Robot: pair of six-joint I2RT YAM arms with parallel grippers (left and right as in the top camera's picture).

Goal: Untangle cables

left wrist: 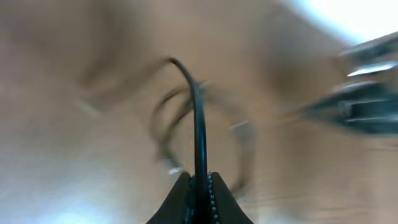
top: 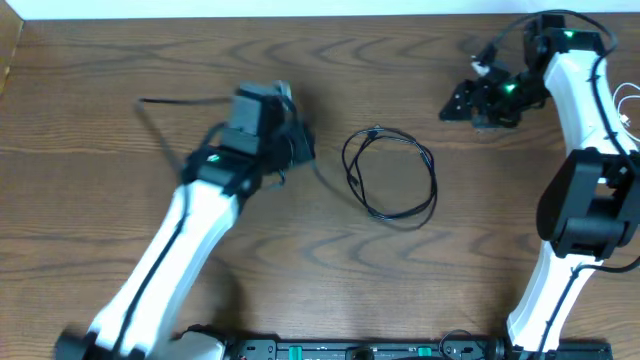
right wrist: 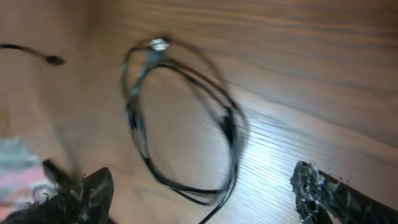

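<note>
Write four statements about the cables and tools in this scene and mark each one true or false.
1. The left tool is shut on a black cable. True.
2. The right tool grips the coil. False: it is open, holds nothing and is clear of the coil.
3. The black coil lies on the table between the two tools. True.
4. The table is white. False: it is brown wood.
</note>
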